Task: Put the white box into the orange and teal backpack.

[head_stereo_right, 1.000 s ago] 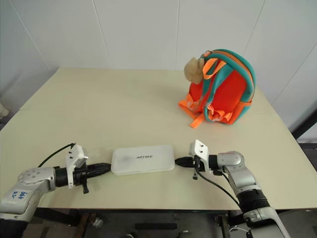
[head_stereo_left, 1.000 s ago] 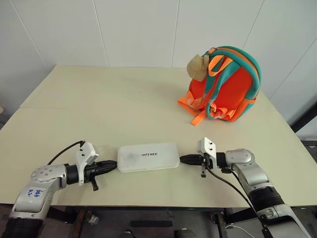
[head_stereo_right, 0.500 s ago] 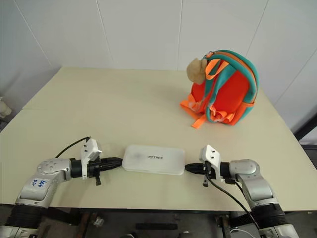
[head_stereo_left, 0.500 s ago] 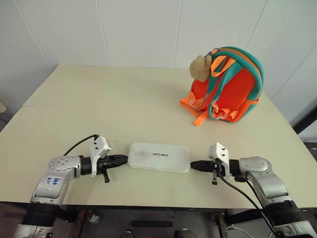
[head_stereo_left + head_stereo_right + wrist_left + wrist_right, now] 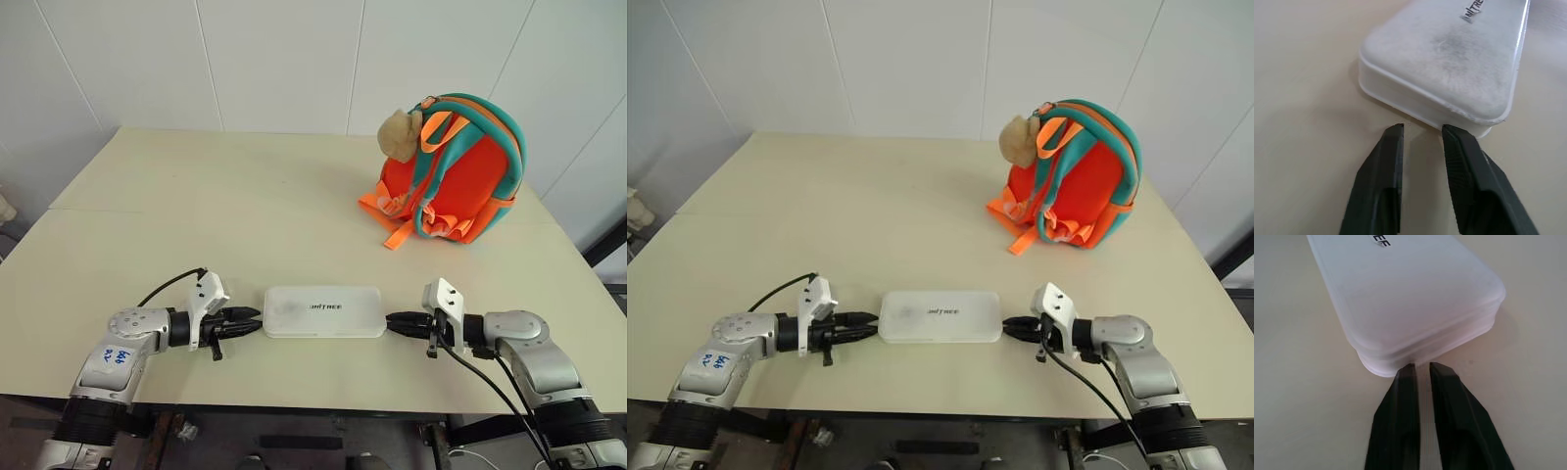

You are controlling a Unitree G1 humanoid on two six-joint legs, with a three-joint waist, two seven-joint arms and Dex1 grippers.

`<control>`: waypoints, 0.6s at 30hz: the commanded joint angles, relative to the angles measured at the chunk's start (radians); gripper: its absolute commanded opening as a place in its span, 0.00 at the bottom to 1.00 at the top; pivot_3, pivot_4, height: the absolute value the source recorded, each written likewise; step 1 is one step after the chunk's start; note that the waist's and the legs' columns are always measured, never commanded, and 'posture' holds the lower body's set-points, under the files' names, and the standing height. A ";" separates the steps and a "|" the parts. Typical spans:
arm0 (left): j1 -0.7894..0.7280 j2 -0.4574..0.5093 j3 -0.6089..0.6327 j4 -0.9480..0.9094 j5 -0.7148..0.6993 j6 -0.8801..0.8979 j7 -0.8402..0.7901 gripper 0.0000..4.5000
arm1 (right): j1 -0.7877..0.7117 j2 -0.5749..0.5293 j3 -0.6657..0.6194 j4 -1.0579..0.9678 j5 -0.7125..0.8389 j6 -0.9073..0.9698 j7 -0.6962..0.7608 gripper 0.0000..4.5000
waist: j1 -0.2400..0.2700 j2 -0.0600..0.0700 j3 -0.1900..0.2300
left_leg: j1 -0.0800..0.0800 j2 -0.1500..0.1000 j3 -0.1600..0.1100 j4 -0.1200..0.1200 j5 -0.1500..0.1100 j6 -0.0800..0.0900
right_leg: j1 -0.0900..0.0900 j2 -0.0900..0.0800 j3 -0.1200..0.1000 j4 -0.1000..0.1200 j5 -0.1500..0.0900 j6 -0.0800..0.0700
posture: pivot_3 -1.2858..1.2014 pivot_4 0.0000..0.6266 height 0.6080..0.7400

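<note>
The box carries small dark lettering on its top, reading roughly "UNITREE"; the wrist views show only fragments of it. The left arm's shell bears blue handwritten marks, too small to read.

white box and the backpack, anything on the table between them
Nothing. In the left eye view, the table is bare from the white box back to the orange and teal backpack.

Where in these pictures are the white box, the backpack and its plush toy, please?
white box (image 5: 323, 311): left eye view, middle of its top.
orange and teal backpack (image 5: 468, 181): left eye view, orange body.
plush toy (image 5: 398, 135): left eye view, its middle.
</note>
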 commanded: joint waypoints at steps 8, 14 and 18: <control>0.039 0.015 0.049 -0.109 -0.119 0.183 -0.009 1.00 | -0.043 -0.076 -0.007 0.032 0.012 -0.037 0.044 0.94 | 0.000 0.000 0.000 | 0.000 0.000 0.000 0.000 0.000 0.000 | 0.000 0.000 0.000 -0.001 0.000 0.000 | 0.52 0.24 1.00; 0.007 0.102 0.080 -0.040 -0.236 0.387 -0.078 1.00 | -0.066 -0.137 0.020 0.014 0.034 0.015 0.126 0.99 | -0.005 0.000 0.000 | -0.001 0.000 0.000 -0.001 0.000 0.000 | -0.001 0.000 0.000 -0.001 0.000 0.000 | 0.52 0.24 1.00; -0.048 0.105 0.068 0.032 -0.237 0.497 -0.030 1.00 | -0.076 -0.152 0.046 -0.002 0.027 0.029 0.153 0.99 | -0.005 0.000 0.000 | -0.001 0.000 0.000 -0.001 0.000 0.000 | -0.001 0.000 0.000 -0.001 0.000 0.000 | 0.52 0.24 1.00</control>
